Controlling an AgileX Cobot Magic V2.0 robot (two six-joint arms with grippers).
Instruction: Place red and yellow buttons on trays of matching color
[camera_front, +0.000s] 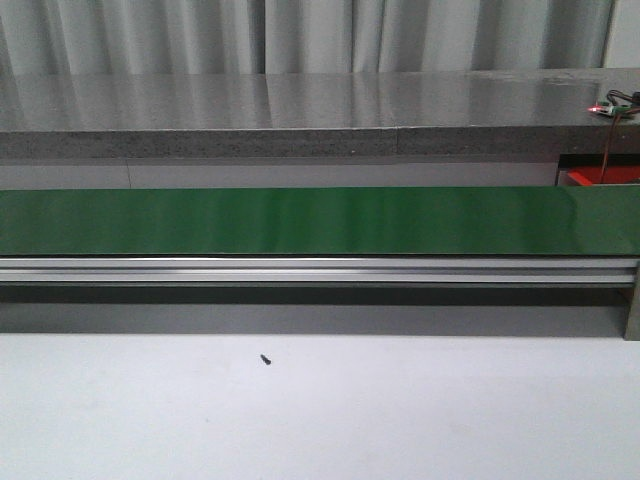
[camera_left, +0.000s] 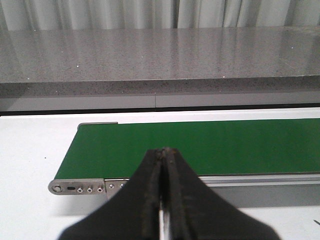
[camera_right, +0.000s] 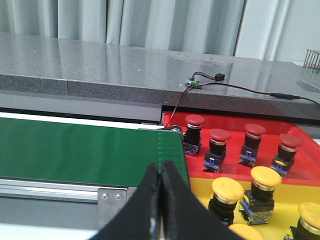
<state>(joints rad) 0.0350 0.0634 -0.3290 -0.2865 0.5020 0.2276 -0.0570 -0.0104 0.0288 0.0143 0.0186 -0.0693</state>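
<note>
In the right wrist view several red buttons (camera_right: 219, 141) stand on a red tray (camera_right: 300, 134) just past the end of the green belt (camera_right: 85, 150). Several yellow buttons (camera_right: 227, 196) stand on a yellow tray (camera_right: 282, 202) beside it. My right gripper (camera_right: 161, 167) is shut and empty, held up in front of the belt's end next to the yellow tray. My left gripper (camera_left: 164, 152) is shut and empty, held up in front of the belt (camera_left: 200, 145) close to its other end. No button lies on the belt (camera_front: 300, 220) in the front view, where a corner of the red tray (camera_front: 600, 178) shows.
A grey stone counter (camera_front: 300, 110) runs behind the belt, with a small circuit board and wires (camera_right: 202, 80) on it. The belt's aluminium frame (camera_front: 300, 270) runs along its front. A small dark screw (camera_front: 266, 359) lies on the white table.
</note>
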